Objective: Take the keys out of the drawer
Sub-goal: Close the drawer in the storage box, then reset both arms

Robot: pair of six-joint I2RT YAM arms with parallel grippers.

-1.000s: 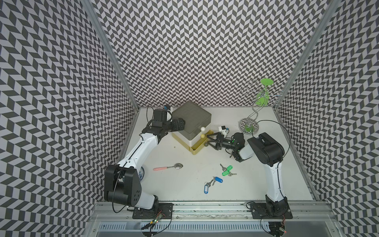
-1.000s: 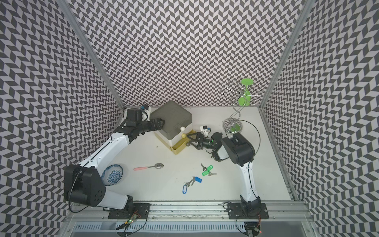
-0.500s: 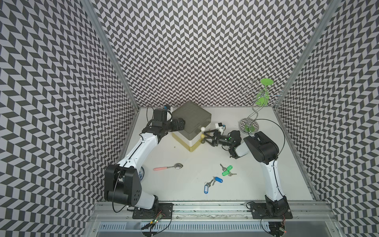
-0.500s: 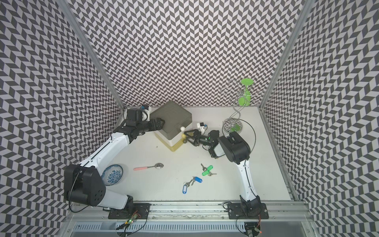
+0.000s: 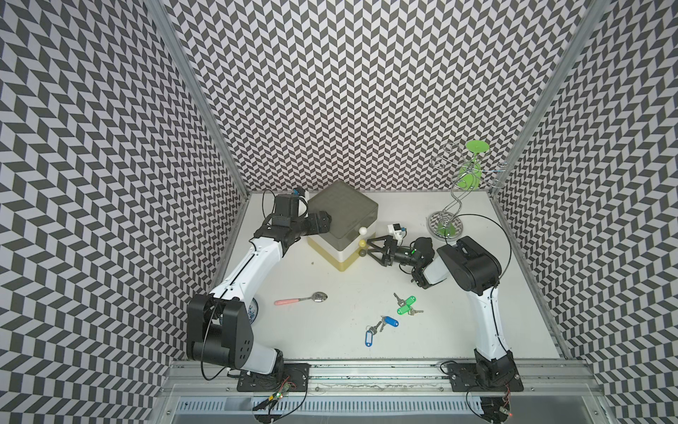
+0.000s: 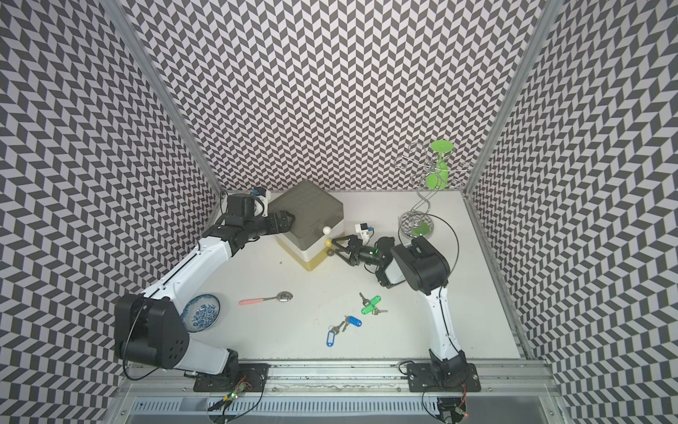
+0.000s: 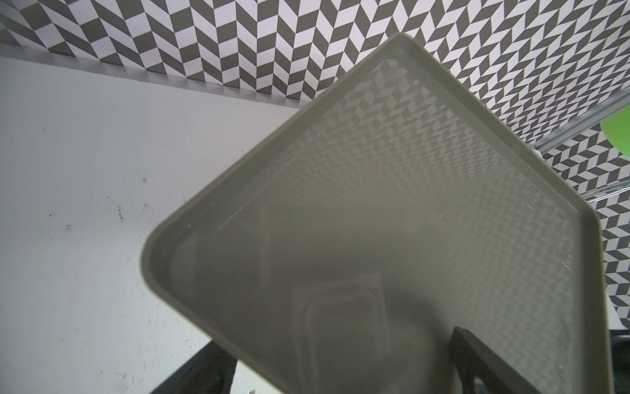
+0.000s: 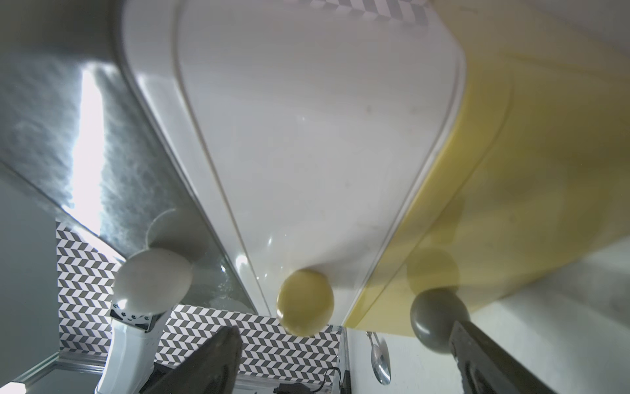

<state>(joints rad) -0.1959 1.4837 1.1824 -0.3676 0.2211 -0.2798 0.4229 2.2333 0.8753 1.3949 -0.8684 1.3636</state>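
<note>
Drawer (image 5: 346,262) has slid shut; right tool (image 5: 367,247), released wide, faces its knob (image 5: 362,252); keys (image 5: 405,305) lie on table (image 5: 323,348); probably only retreat remains.

You're looking at the keys (image 5: 403,306) lying flat on the open counter (image 5: 458,330), well apart from the drawer (image 5: 348,262): a green-tagged bunch (image 6: 371,305), and nearer the front edge a blue-tagged bunch (image 5: 390,323) of two tags. The yellow bottom drawer is sitting pushed in, dark knob protruding
</note>
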